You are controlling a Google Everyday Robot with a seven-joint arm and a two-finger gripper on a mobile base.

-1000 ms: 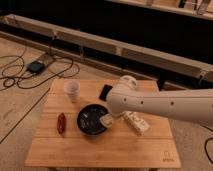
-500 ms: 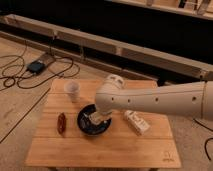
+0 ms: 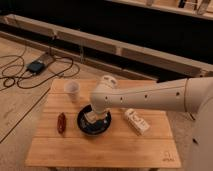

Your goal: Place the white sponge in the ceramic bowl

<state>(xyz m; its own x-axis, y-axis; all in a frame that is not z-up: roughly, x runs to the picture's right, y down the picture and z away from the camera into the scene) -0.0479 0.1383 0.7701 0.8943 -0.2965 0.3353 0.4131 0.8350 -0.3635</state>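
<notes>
Camera view: my gripper (image 3: 93,118) has swung left over the bowl (image 3: 81,121), jaws now opening to release the sponge (image 3: 90,118).

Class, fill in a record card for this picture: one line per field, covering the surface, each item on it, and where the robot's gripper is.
surface: wooden table
ceramic bowl: dark, round, near table centre
white sponge: pale block inside the bowl, at the gripper
gripper: lowered over the bowl, arm reaching in from the right
white cup: behind the bowl, towards the left
white bar-shaped object: right of the bowl, lying flat
reddish-brown item: left of the bowl
</notes>
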